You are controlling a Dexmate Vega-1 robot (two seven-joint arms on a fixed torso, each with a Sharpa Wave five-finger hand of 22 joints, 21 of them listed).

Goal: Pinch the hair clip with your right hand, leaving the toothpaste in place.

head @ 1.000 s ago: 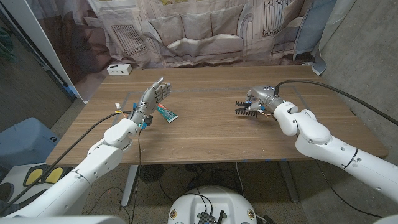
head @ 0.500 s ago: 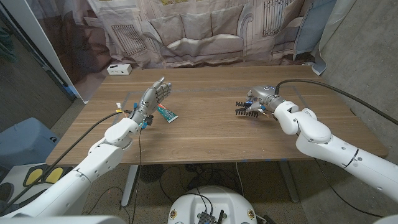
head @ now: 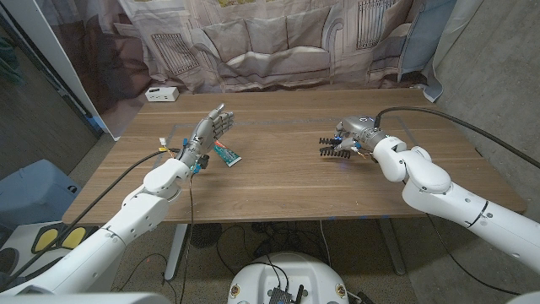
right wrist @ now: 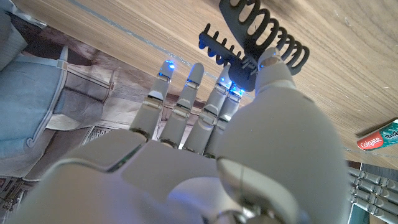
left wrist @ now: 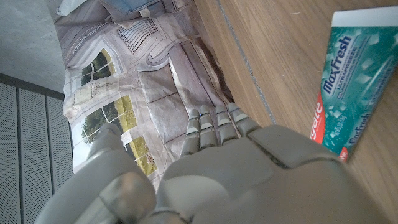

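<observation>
At the wooden table (head: pixel 278 181), the robot's left hand (head: pixel 207 133) stands raised just beside a Colgate MaxFresh toothpaste tube (head: pixel 225 154), its fingers straight, held apart and gripping nothing; the tube lies flat on the boards on the left half of the tabletop, with the hand's palm turned toward it. The left wrist view shows the same hand (left wrist: pixel 205 174) from behind, with the teal-and-red tube (left wrist: pixel 353 81) lying on the wood beside it, not touched. Across the table, well apart from the tube, the right hand (head: pixel 354 135) holds up a black hair clip (head: pixel 332 148) whose teeth point out toward the table's middle. In the right wrist view, the thumb and a fingertip (right wrist: pixel 227 84) of that hand (right wrist: pixel 205 155) close on the hinge end of the claw clip (right wrist: pixel 261 40), pinching it, while the other fingers reach forward with blue lights at their tips. Farther back, a small white box (head: pixel 161 94) sits near the table's far left corner, before a curtain (head: pixel 278 42) printed with a sofa.
</observation>
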